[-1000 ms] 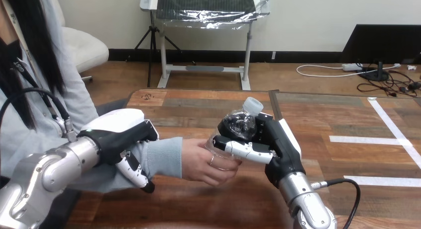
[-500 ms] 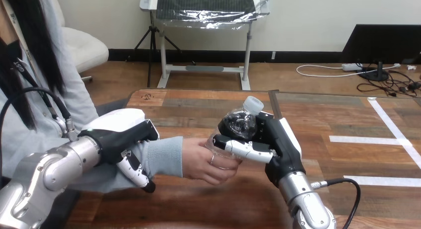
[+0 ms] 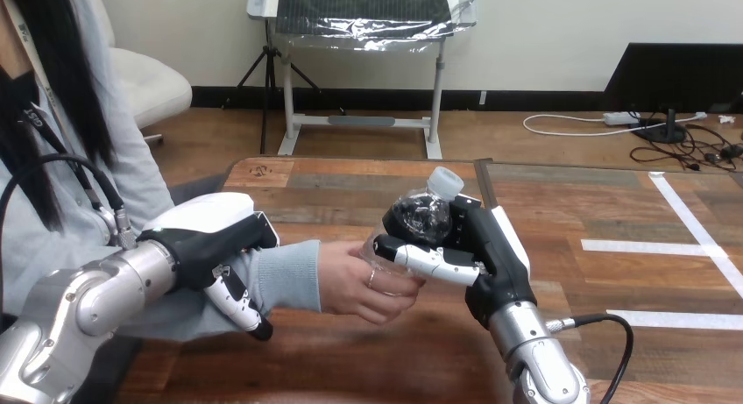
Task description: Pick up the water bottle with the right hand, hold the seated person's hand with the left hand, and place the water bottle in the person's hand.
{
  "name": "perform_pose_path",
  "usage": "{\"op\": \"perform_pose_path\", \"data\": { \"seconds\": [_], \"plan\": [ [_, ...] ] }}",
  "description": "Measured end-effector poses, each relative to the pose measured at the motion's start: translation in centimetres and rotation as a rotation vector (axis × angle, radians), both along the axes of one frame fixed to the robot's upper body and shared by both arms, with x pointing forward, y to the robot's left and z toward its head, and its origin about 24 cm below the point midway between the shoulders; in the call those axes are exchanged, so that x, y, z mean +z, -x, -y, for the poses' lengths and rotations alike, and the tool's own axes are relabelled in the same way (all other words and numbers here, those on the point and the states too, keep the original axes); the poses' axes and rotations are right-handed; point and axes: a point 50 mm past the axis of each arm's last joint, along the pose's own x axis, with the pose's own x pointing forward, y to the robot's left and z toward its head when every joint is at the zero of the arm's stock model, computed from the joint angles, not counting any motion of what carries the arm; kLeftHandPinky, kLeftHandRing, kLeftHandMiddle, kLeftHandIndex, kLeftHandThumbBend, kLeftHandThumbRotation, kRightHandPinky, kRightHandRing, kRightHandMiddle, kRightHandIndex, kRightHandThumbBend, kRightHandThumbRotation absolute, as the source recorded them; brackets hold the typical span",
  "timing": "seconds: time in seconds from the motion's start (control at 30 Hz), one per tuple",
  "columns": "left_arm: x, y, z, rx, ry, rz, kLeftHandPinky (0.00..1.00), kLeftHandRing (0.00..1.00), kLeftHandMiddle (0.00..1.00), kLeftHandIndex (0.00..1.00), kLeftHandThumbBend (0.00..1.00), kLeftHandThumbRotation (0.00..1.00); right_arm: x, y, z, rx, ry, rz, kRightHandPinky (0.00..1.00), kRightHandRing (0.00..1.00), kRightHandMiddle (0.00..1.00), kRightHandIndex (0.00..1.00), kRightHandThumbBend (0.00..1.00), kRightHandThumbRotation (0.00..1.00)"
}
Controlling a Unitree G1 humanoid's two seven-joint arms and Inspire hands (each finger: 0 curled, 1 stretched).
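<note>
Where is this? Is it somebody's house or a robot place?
Probably a robot practice lab, not a house. The robot's right hand and the person's hand both hold a water bottle over a wooden table, while its left hand grips the person's forearm.

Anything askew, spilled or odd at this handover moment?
Only the water bottle is askew: it leans, cap on, gripped by the right hand and the person's hand together. No spill shows. The left hand is curled round the person's sleeved forearm, not the hand itself.
</note>
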Motion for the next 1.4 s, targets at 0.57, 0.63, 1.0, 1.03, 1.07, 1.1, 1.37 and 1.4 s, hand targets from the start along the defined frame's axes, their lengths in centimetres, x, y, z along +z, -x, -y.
{"op": "perform_pose_path", "data": {
  "seconds": [0.57,0.63,1.0,1.03,1.07,1.1,1.37,1.4],
  "plan": [
    [0.3,-0.2,0.1,-0.001,0.000,0.010,0.17,0.23,0.29,0.30,0.80,0.00,0.4,-0.2,0.1,-0.009,-0.010,0.018,0.34,0.40,0.48,0.49,0.76,0.00],
    [0.4,-0.2,0.2,-0.004,0.000,0.014,0.17,0.24,0.30,0.30,0.80,0.00,0.4,-0.2,0.1,-0.011,-0.015,0.019,0.34,0.40,0.48,0.49,0.76,0.00],
    [0.9,-0.2,0.6,-0.021,-0.002,0.042,0.21,0.28,0.36,0.36,0.84,0.00,0.7,-0.3,0.3,-0.018,-0.031,0.031,0.34,0.40,0.48,0.49,0.75,0.00],
    [0.9,-0.2,0.6,-0.022,-0.001,0.044,0.22,0.29,0.37,0.37,0.84,0.00,0.7,-0.3,0.3,-0.018,-0.031,0.032,0.34,0.40,0.48,0.49,0.75,0.00],
    [1.0,-0.2,0.6,-0.023,-0.001,0.046,0.23,0.30,0.38,0.38,0.85,0.01,0.7,-0.3,0.4,-0.017,-0.031,0.032,0.35,0.41,0.49,0.50,0.76,0.00],
    [1.0,-0.2,0.6,-0.023,-0.001,0.048,0.24,0.30,0.38,0.39,0.85,0.01,0.7,-0.3,0.4,-0.017,-0.030,0.032,0.35,0.41,0.49,0.50,0.76,0.00],
    [1.3,-0.2,0.9,-0.032,0.001,0.066,0.36,0.42,0.49,0.51,0.89,0.11,0.7,-0.3,0.6,-0.019,0.001,0.035,0.44,0.53,0.60,0.59,0.78,0.00],
    [1.3,-0.2,0.9,-0.033,0.002,0.069,0.37,0.43,0.50,0.52,0.89,0.12,0.7,-0.3,0.6,-0.020,0.007,0.035,0.44,0.54,0.60,0.59,0.78,0.00]
  ]
}}
